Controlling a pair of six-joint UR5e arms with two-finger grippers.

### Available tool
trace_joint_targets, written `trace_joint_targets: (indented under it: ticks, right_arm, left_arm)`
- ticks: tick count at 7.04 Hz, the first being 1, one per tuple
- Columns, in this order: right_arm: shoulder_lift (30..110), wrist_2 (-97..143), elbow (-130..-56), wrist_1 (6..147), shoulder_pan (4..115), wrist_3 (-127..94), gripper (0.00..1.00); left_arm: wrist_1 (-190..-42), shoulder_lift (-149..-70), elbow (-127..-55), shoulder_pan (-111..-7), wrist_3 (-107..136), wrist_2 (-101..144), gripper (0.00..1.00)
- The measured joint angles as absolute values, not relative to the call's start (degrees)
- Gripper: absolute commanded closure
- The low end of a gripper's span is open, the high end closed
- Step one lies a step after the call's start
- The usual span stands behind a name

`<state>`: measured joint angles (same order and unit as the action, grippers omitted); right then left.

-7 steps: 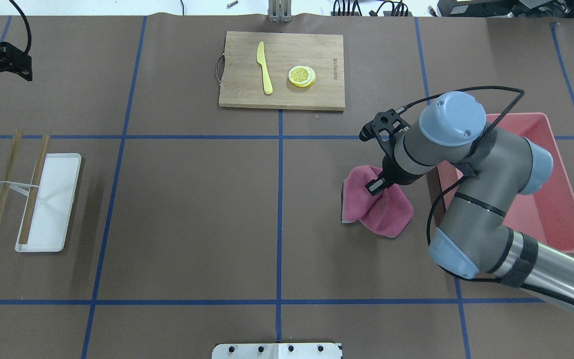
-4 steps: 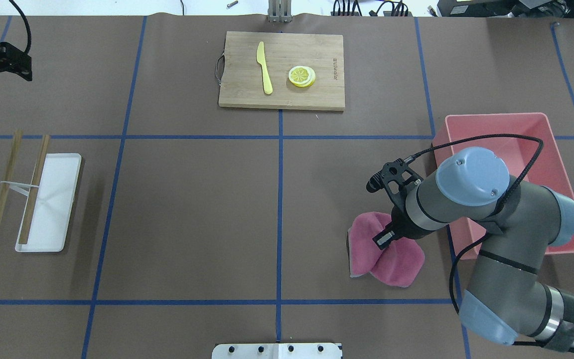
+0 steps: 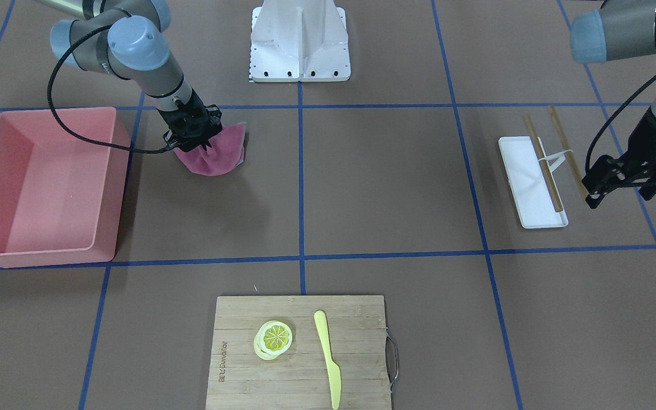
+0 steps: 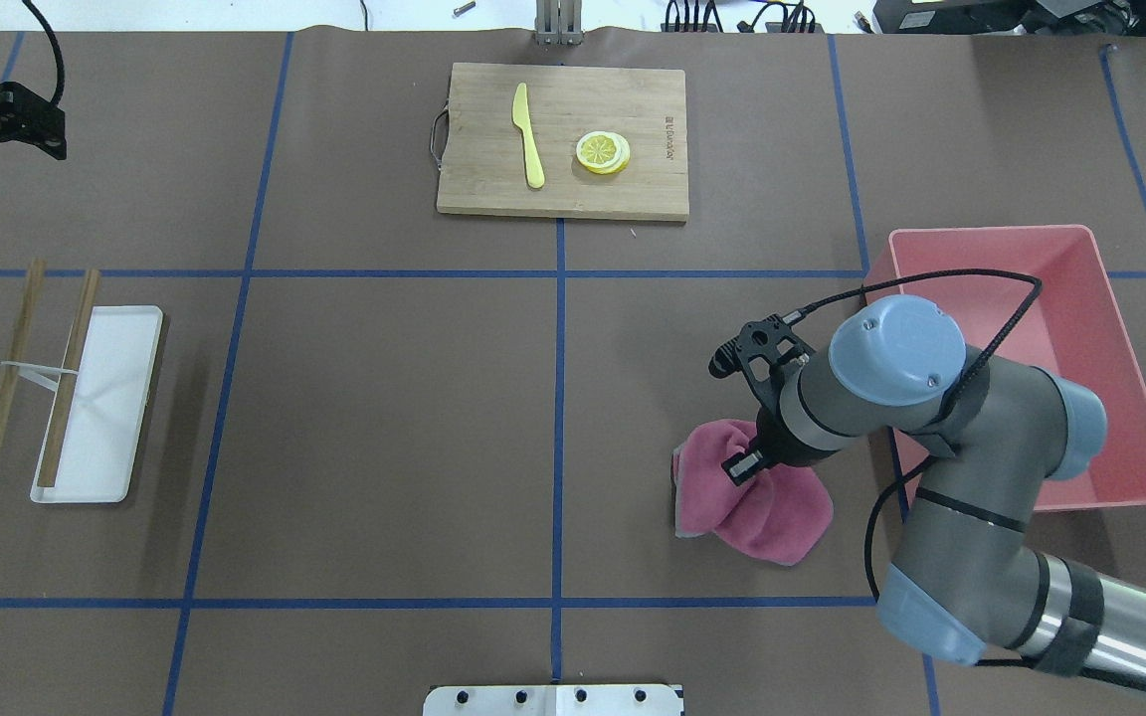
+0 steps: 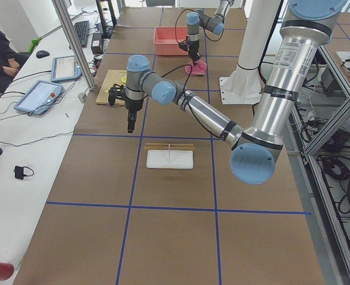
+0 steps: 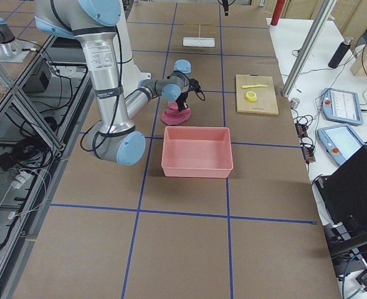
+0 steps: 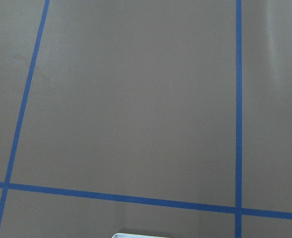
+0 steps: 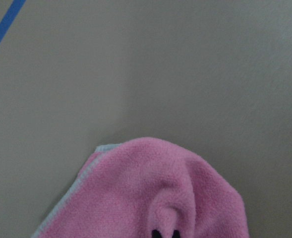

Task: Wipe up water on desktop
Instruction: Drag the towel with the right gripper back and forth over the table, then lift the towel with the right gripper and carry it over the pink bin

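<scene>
Lower right of the overhead view: the right gripper (image 4: 742,465) presses a bunched pink cloth (image 4: 767,507) onto the desktop (image 4: 384,428), its jaws closed on a raised fold. We see no wet patch. In our judgement the wipe wants steady downward pressure, with the cloth dragged flat in overlapping passes. The pink bin (image 4: 991,239) sits just right of the cloth, close to the arm's sweep. The cutting board (image 4: 478,149), top centre, and the white tray (image 4: 120,418), far left, lie well apart. The left gripper (image 4: 28,121) hangs upper left, and we cannot tell how its jaws stand.
</scene>
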<state>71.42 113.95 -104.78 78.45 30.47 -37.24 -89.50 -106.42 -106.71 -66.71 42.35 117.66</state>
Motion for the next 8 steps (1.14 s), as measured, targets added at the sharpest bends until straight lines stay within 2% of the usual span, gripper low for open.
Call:
trace_joint_targets:
  ticks: [4,6,8]
  right_arm:
    - [62.5,116.0,-92.6,78.3,41.2,-33.0,1.0]
    - [60.3,116.0,-90.4,76.9,44.4,-32.3,1.0]
    - [60.0,115.6,-91.2,72.7,47.2,-32.6,1.0]
  left_arm:
    - [-89.4,-107.1,-106.4,-66.8,42.4,117.6,0.02]
    - [-89.4,-107.1,-106.4,-66.8,42.4,117.7,0.02]
    - [-89.4,-107.1,-106.3,-67.1,42.4,117.7,0.02]
